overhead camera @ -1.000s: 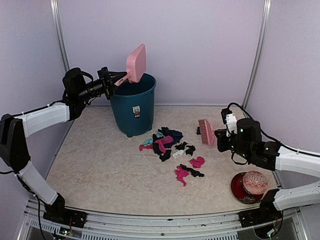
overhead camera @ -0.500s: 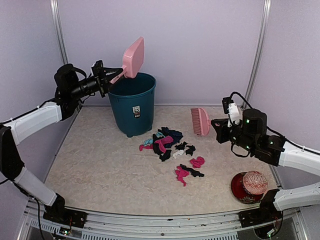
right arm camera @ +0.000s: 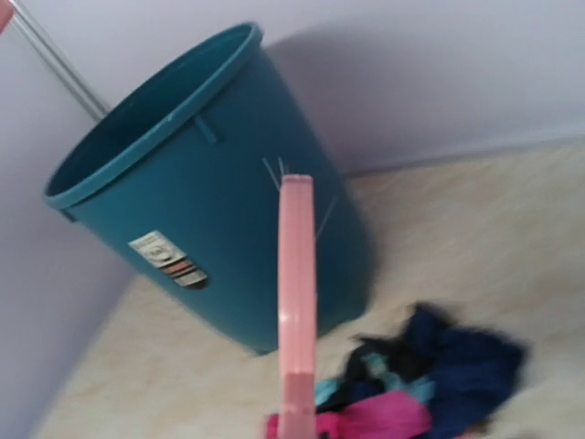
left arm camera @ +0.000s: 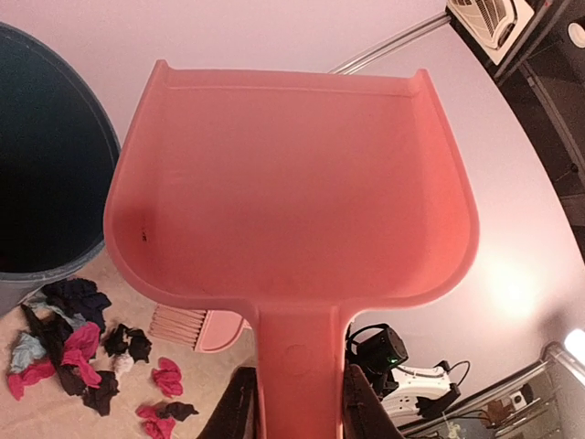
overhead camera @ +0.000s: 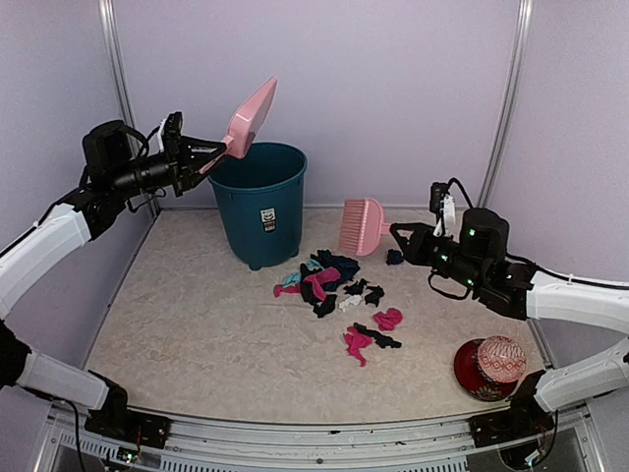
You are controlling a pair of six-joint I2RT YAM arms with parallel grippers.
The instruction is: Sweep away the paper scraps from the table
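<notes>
I'm clamping the left gripper (overhead camera: 195, 157) on the dustpan (overhead camera: 251, 116) handle, pan tilted up above the bin (overhead camera: 263, 211). Paper scraps (overhead camera: 334, 285) are lying on the table (overhead camera: 187, 315) right of it, brush (overhead camera: 362, 226) just behind them, right gripper (overhead camera: 405, 239) pinched tight on its handle. Sweeping now is risking scatter with no pan down to catch, and the right wrist view is cutting off fingers and bristles.

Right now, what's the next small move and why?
Probably lower the dustpan in the left gripper to the table beside the paper scraps: it is empty, raised by the bin, while the brush in the right gripper hangs by the pile.
</notes>
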